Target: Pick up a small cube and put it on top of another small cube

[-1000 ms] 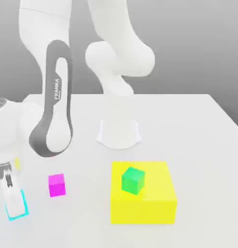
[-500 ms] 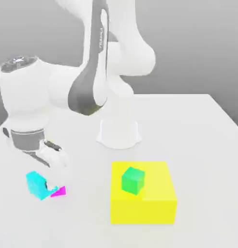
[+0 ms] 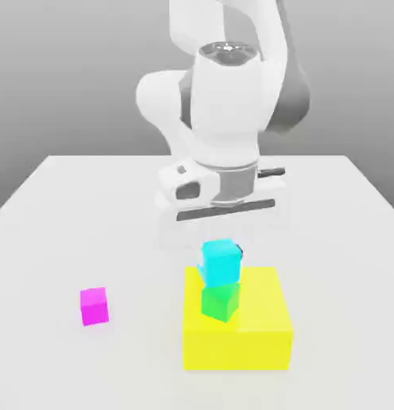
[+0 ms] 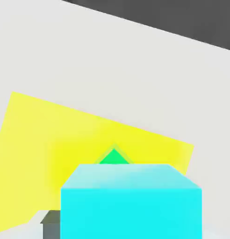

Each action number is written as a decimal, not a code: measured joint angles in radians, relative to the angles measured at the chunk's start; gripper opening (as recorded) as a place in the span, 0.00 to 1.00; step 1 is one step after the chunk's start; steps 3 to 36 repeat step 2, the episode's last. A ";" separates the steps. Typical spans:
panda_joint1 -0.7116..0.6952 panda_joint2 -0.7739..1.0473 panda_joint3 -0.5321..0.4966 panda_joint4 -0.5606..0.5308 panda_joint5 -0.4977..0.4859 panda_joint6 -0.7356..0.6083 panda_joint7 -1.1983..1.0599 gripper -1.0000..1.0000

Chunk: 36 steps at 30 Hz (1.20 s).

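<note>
Gripping the cyan cube [image 3: 220, 262], the tool [image 3: 223, 255] hovers over the green cube [image 3: 220, 301].

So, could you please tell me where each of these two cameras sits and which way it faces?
Exterior view: off the arm, raised, looking down across the white table at the arm's base side; the arm's white links and the tool show above the cyan cube, green cube and yellow block.
Hand view: on the hand, looking down past the cyan cube to the yellow block.
Shared: the cyan cube, green cube, yellow block and table.
</note>
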 joint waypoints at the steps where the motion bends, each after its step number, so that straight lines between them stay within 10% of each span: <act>1: 0.000 0.000 0.000 0.000 0.000 0.000 0.000 1.00; 36: 0.000 0.000 0.000 0.000 0.000 0.000 0.000 1.00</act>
